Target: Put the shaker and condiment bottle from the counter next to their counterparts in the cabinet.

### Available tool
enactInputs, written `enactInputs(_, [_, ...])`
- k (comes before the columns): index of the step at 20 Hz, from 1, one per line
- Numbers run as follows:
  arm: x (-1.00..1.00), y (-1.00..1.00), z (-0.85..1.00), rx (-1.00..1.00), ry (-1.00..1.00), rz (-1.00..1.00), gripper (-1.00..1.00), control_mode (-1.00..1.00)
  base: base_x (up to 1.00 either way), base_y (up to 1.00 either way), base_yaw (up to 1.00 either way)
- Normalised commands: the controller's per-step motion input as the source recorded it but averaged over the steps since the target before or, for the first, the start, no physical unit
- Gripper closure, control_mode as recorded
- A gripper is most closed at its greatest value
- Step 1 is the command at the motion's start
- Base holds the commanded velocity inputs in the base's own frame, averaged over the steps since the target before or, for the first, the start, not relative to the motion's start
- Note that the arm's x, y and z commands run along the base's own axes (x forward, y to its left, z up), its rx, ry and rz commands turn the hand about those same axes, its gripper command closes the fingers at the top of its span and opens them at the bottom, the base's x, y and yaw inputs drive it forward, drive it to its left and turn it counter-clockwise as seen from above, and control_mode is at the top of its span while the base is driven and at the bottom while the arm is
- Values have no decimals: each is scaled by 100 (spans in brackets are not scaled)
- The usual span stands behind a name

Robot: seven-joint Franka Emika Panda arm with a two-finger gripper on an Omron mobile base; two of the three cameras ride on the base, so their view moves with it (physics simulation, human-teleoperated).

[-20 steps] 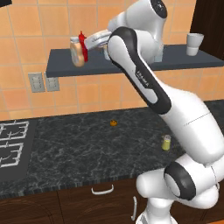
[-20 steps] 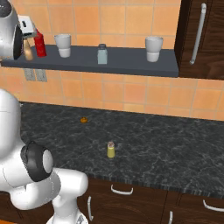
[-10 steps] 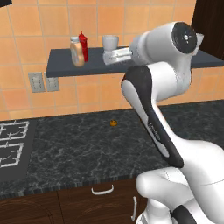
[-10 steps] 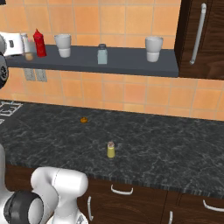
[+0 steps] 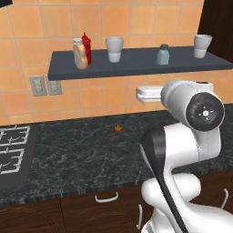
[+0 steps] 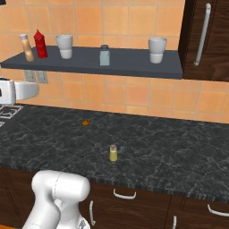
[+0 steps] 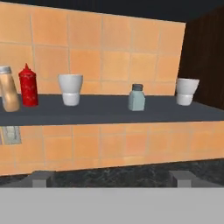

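The gripper [image 7: 111,177] is wide open w/ nothing in it. Its two dark tips stand far apart at the bottom of the hand view, one left, one right. It faces the wall shelf [image 7: 109,111] and the orange tiles behind it.

On the shelf, left to right in the hand view: the tan bottle [image 7: 8,89], the red bottle [image 7: 28,85] just beside it, a white cup [image 7: 70,89], the blue shaker [image 7: 136,97], then another white cup [image 7: 187,91]. All stand upright. The tan bottle & red bottle are at the left end, close together. The blue shaker stands alone, between the two cups.

In the left base view the white arm [image 5: 191,136] bends low in front, and the hand end sticks out to the left, under the shelf.

The yellow shaker [image 6: 113,153] is on the counter [image 6: 179,156], upright, near the front edge. It's well apart from the shelf, and below the blue shaker in the right base view. A small orange bit [image 6: 85,122] lies on the counter, nearer the wall. Can't tell what it is.

A stove [image 5: 11,152] sits at the left of the counter. Brown drawers [image 6: 134,201] w/ white handles are under the counter. A wall outlet [image 5: 45,85] is under the shelf's left end.
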Motion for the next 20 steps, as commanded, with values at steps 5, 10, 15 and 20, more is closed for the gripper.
enactInputs(5, [-32, -66, -60, 0, -10, -18, -100, -100, 0, 0, 0])
enactInputs(10, [-10, -56, -79, 0, -5, -17, -100, -100, 0, 0, 0])
enactInputs(15, [-6, -53, -90, 0, -6, -14, -100, -100, 0, 0, 0])
enactInputs(20, [0, -45, -99, 0, -15, -3, -100, -100, 0, 0, 0])
